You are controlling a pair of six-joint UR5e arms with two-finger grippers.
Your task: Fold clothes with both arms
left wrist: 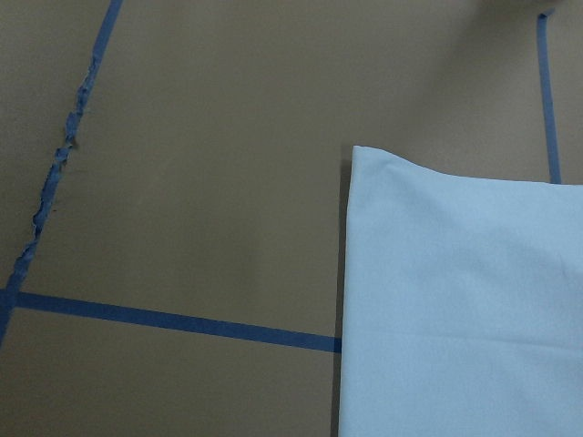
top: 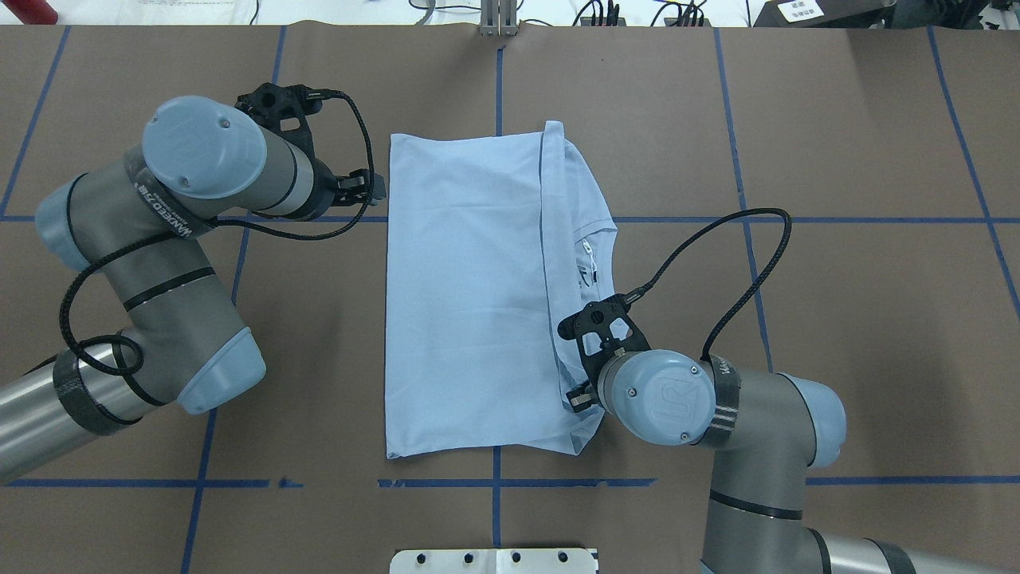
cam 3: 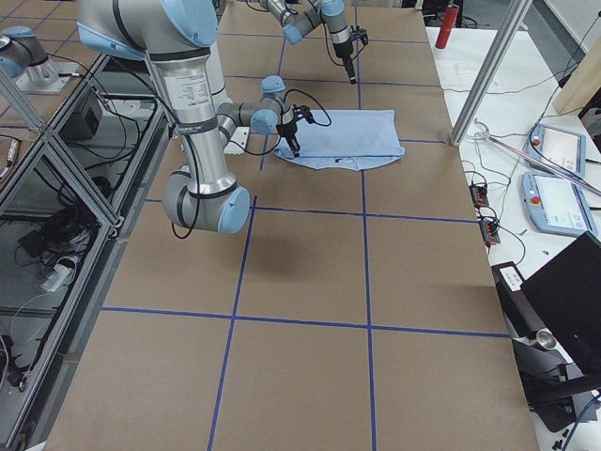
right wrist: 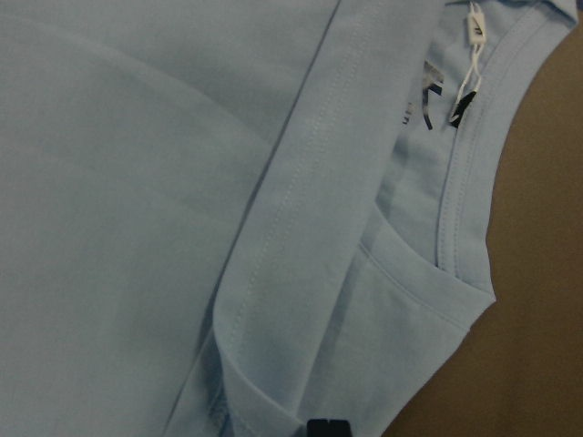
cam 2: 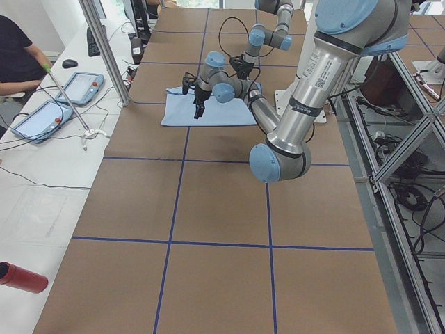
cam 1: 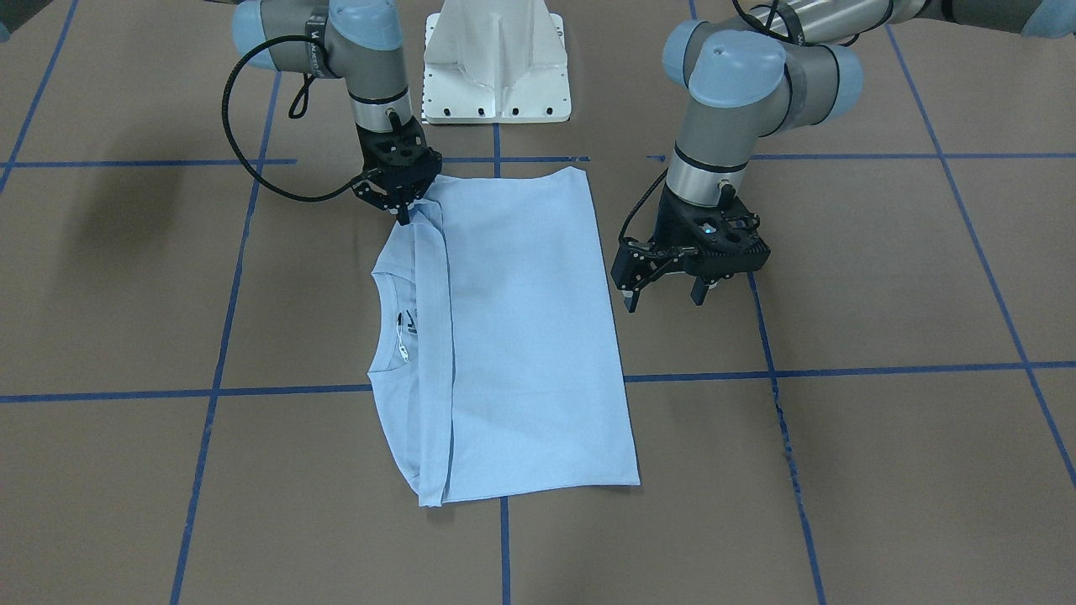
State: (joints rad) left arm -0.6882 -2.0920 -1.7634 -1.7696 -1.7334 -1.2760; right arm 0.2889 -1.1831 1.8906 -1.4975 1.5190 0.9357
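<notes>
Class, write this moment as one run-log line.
T-shirt: folded, lying flat | right gripper: shut on T-shirt's shoulder corner | left gripper: open, beside T-shirt, not touching

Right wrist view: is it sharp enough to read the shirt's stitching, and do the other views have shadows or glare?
Right wrist view: dim but sharp, the hem stitching of the T-shirt reads clearly. Front-facing view: even light, one soft shadow on the table, no glare. Left wrist view: a little soft, evenly lit.
</notes>
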